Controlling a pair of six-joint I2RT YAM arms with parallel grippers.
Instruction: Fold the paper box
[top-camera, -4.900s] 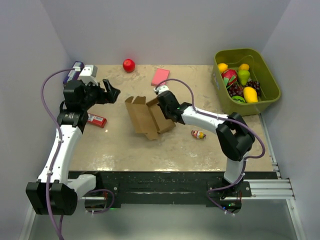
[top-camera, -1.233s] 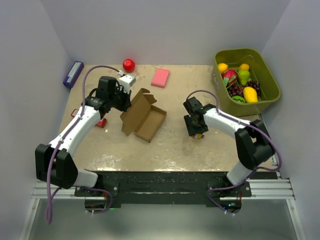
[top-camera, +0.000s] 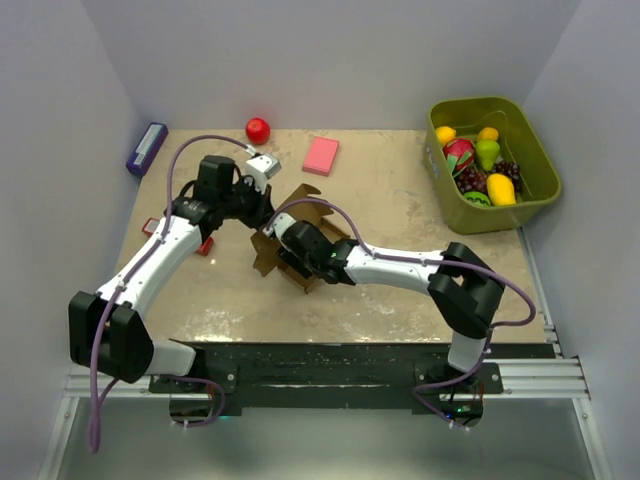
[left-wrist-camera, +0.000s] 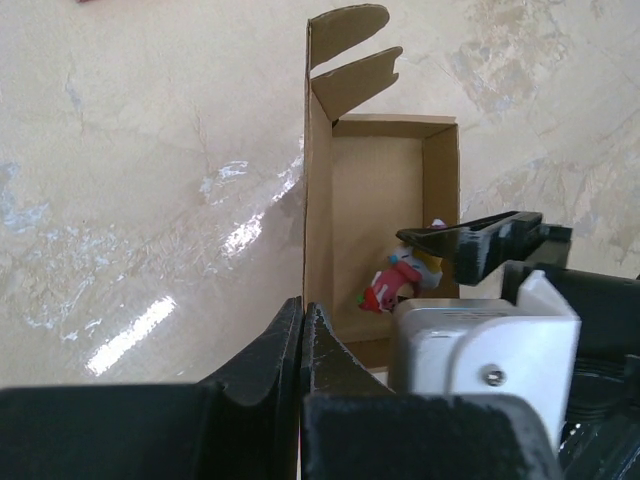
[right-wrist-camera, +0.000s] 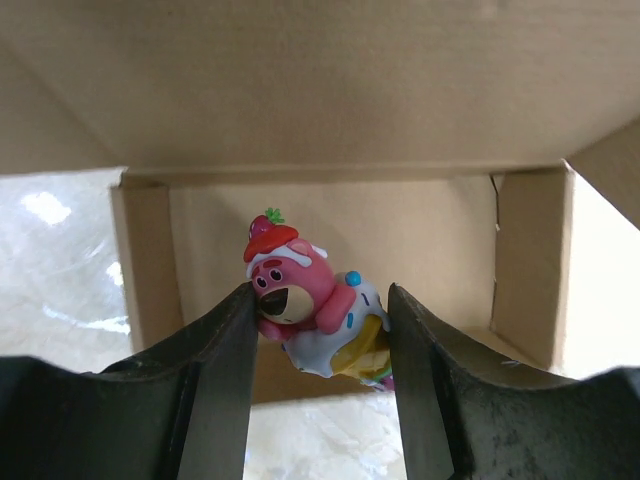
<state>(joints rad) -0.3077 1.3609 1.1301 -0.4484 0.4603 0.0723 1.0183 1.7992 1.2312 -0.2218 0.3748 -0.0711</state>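
Observation:
The paper box (top-camera: 312, 212) is an open brown cardboard box in the middle of the table, lid flaps standing up at its far end. My left gripper (left-wrist-camera: 303, 312) is shut on the box's raised lid, seen from above at the box's left edge (top-camera: 266, 213). My right gripper (right-wrist-camera: 320, 335) reaches into the box (right-wrist-camera: 330, 90) from its near end and is shut on a small pink bear toy (right-wrist-camera: 300, 295). In the left wrist view the toy (left-wrist-camera: 393, 286) hangs just above the box floor (left-wrist-camera: 375, 210), with a right finger (left-wrist-camera: 470, 240) beside it.
A green bin (top-camera: 545, 165) of toy fruit stands at the right edge. A pink flat block (top-camera: 321, 155) and a red ball (top-camera: 258, 129) lie at the back. A purple box (top-camera: 146, 148) lies far left, a red packet (top-camera: 203, 244) under my left arm.
My right arm has swung left from the table beside the box into the box, carrying the pink bear toy. My left gripper has closed on the box lid.

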